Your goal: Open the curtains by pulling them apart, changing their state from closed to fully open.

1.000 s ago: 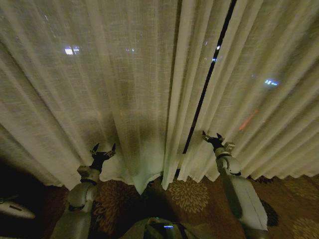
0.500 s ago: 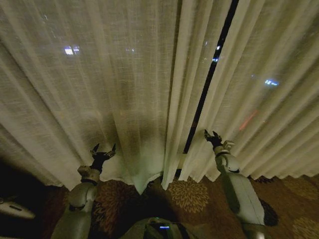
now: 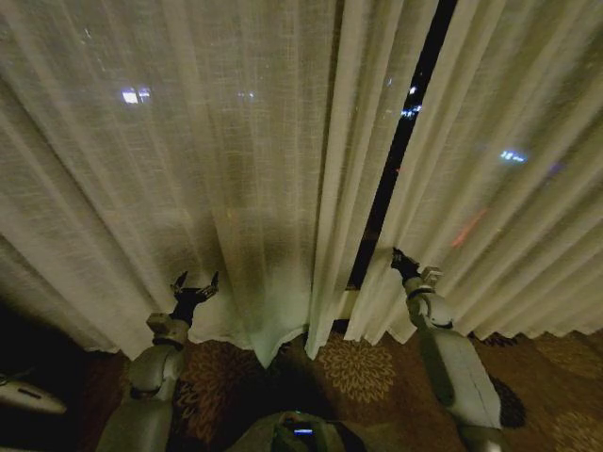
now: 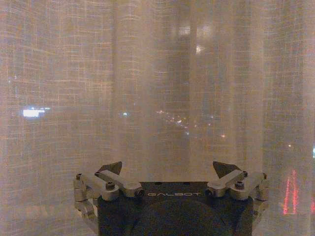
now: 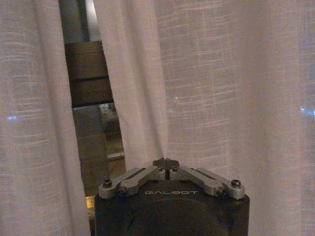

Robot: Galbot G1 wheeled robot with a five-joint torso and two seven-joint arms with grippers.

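Two sheer cream curtains hang before me. The left curtain point(image 3: 188, 169) covers the left and middle of the head view, and the right curtain point(image 3: 509, 217) hangs at the right. A narrow dark gap point(image 3: 415, 104) runs between them. My right gripper point(image 3: 403, 263) is low at the gap, shut on the inner edge of the right curtain point(image 5: 221, 88); in the right wrist view its fingertips point(image 5: 166, 162) meet on a fold of cloth. My left gripper point(image 3: 195, 285) is open, close to the left curtain point(image 4: 147, 88). Its fingers point(image 4: 115, 168) spread wide with nothing between them.
Through the gap I see a dark window frame point(image 5: 88, 73) and city lights glow through the cloth. A patterned carpet point(image 3: 358, 363) lies below the hems. A pale object point(image 3: 24, 395) sits on the floor at far left.
My right gripper has gone from open to shut on the right curtain's edge and shifted slightly right. The dark gap is a little wider. The left arm has not moved.
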